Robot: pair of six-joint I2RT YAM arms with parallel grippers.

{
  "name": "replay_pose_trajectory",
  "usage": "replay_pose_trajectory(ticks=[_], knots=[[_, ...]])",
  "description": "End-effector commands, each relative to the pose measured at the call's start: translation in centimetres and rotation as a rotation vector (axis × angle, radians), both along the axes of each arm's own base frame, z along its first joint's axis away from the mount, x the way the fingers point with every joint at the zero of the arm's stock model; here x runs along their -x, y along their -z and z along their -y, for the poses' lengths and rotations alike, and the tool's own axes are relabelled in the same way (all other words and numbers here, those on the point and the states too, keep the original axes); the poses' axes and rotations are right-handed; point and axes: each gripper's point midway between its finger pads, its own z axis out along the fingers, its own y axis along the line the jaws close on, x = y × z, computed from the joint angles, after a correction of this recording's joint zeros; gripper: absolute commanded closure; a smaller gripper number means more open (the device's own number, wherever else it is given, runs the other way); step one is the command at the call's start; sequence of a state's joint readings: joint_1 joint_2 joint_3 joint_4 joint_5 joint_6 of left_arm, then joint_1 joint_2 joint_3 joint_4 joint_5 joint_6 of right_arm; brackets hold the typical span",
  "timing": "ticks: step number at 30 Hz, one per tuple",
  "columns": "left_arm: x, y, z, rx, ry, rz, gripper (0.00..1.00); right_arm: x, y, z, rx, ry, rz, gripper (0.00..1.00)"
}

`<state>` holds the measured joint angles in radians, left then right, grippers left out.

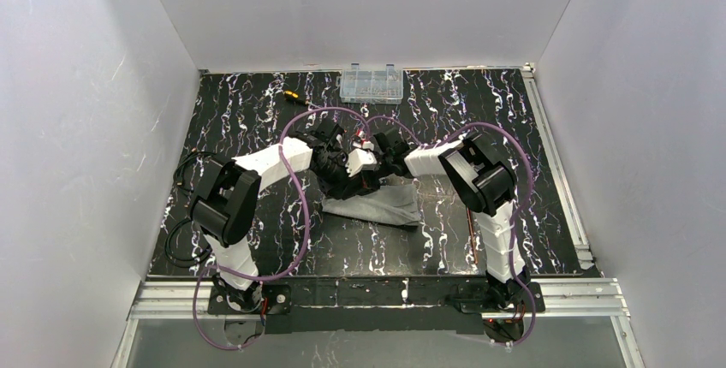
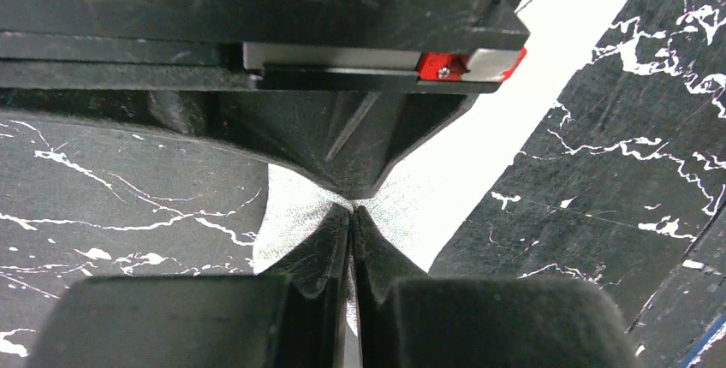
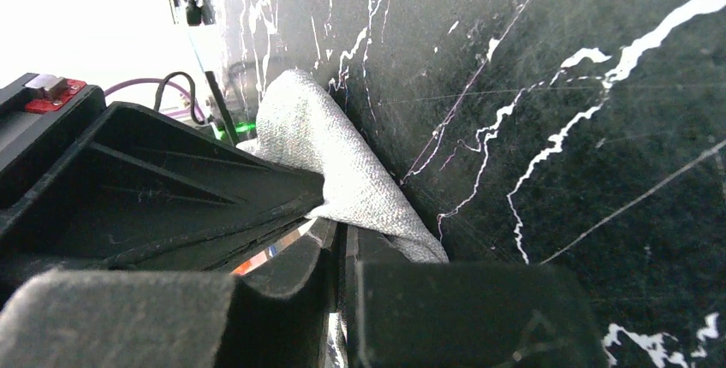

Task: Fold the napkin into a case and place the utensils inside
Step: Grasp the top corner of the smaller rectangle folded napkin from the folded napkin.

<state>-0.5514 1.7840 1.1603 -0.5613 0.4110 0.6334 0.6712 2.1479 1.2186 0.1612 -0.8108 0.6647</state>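
The light-grey napkin (image 1: 387, 205) lies folded into a narrow layered strip at the middle of the table. Both arms meet over its far edge. In the top view my left gripper (image 1: 347, 173) and right gripper (image 1: 373, 171) are almost touching. The left wrist view shows my left gripper (image 2: 353, 210) shut, napkin (image 2: 291, 205) spreading on both sides of the tips and a pale sliver between the fingers. In the right wrist view my right gripper (image 3: 341, 233) is shut on a raised fold of napkin (image 3: 342, 158). A thin copper-brown utensil (image 1: 473, 233) lies by the right arm.
A clear plastic compartment box (image 1: 371, 83) stands at the table's far edge. A short screwdriver (image 1: 295, 96) with an orange-and-black handle lies left of it. Purple cables (image 1: 301, 205) loop over both arms. White walls close in three sides.
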Motion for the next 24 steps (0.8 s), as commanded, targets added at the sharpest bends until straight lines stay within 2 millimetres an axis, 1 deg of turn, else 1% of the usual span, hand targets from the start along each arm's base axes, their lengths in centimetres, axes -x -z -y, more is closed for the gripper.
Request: replay_pose_trajectory(ticks=[1, 4, 6, 7, 10, 12, 13, 15, 18, 21, 23, 24], knots=[[3.1, 0.9, -0.8, -0.022, 0.052, -0.097, 1.0, -2.0, -0.7, -1.0, -0.057, 0.045, 0.059, 0.99], [2.9, 1.9, -1.3, -0.056, 0.054, -0.098, 1.0, -1.9, -0.5, -0.8, -0.051, 0.052, 0.055, 0.98], [2.6, 2.4, -1.5, -0.072, 0.053, -0.082, 1.0, -1.7, -0.4, -0.6, -0.051, 0.06, 0.049, 0.92], [2.5, 2.7, -1.7, -0.082, 0.053, -0.074, 1.0, -1.8, -0.3, -0.2, -0.049, 0.072, 0.044, 0.85], [2.0, 3.4, -2.2, -0.121, 0.042, -0.062, 1.0, -2.5, -1.0, 1.2, -0.065, 0.121, 0.048, 0.66], [2.2, 4.1, -2.6, -0.143, 0.043, -0.073, 1.0, -3.0, -1.6, 2.2, -0.066, 0.142, 0.055, 0.53], [2.3, 4.3, -2.8, -0.147, 0.043, -0.077, 1.0, -3.3, -2.0, 2.7, -0.068, 0.149, 0.066, 0.48], [2.5, 4.6, -3.0, -0.157, 0.039, -0.083, 1.0, -3.8, -2.7, 3.5, -0.064, 0.154, 0.083, 0.43], [2.7, 4.8, -3.1, -0.16, 0.038, -0.085, 1.0, -4.1, -2.8, 5.0, -0.018, 0.168, 0.101, 0.37], [2.9, 4.8, -3.3, -0.161, 0.044, -0.079, 1.0, -3.6, -2.4, 7.9, 0.046, 0.186, 0.125, 0.36], [2.8, 4.7, -3.4, -0.16, 0.048, -0.074, 1.0, -3.5, -2.2, 10.6, 0.099, 0.236, 0.132, 0.35], [2.9, 4.7, -3.4, -0.16, 0.049, -0.074, 1.0, -3.3, -2.3, 11.6, 0.117, 0.257, 0.144, 0.34]])
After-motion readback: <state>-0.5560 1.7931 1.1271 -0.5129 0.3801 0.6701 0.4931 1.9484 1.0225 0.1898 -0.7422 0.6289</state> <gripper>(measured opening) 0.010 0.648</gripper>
